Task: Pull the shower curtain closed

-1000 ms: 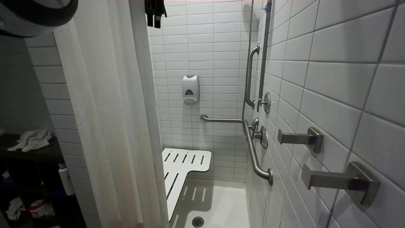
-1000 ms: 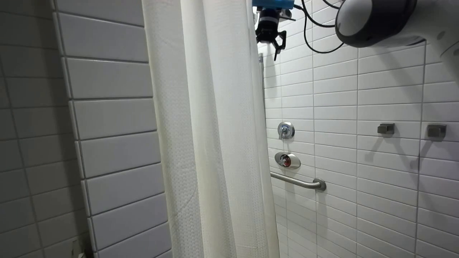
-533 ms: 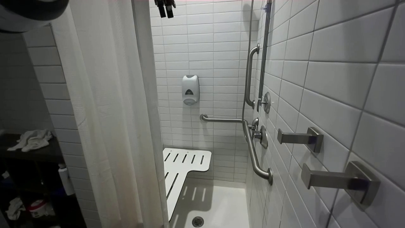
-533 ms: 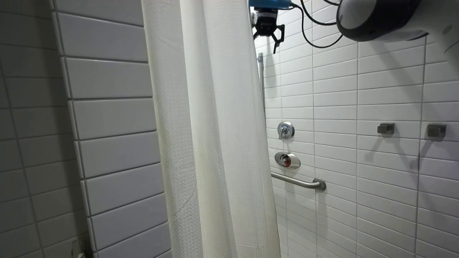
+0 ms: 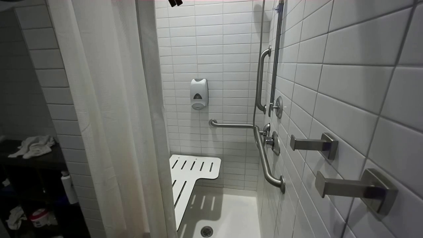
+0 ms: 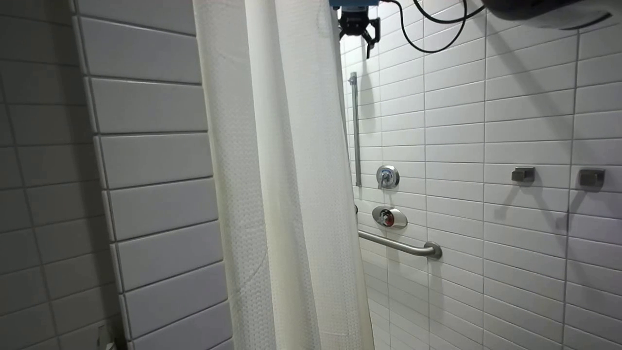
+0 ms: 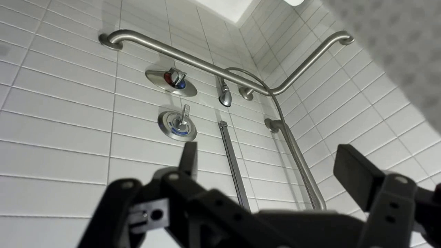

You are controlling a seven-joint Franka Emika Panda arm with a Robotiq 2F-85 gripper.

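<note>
The shower curtain (image 5: 112,115) hangs in soft vertical folds on the left in an exterior view, bunched beside the tiled wall's end. It also hangs in the middle of an exterior view (image 6: 291,184). My gripper (image 6: 354,41) is near the top there, by the curtain's free edge, which partly hides one finger. In an exterior view only the fingertips (image 5: 175,3) show at the top edge. In the wrist view my gripper (image 7: 274,160) is open, with nothing between its fingers. A blurred textured sheet at upper right there looks like the curtain (image 7: 396,44), outside the jaws.
Grab bars (image 5: 231,125) and square hooks (image 5: 307,143) stick out from the tiled wall. A slotted bench (image 5: 198,167) and a soap dispenser (image 5: 199,94) stand inside the shower. Shower controls (image 6: 388,177) are on the wall. Dark shelves (image 5: 33,181) stand at left.
My gripper and arm have moved up in both exterior views. The curtain's free edge has shifted a little to the left in an exterior view, uncovering more wall bar.
</note>
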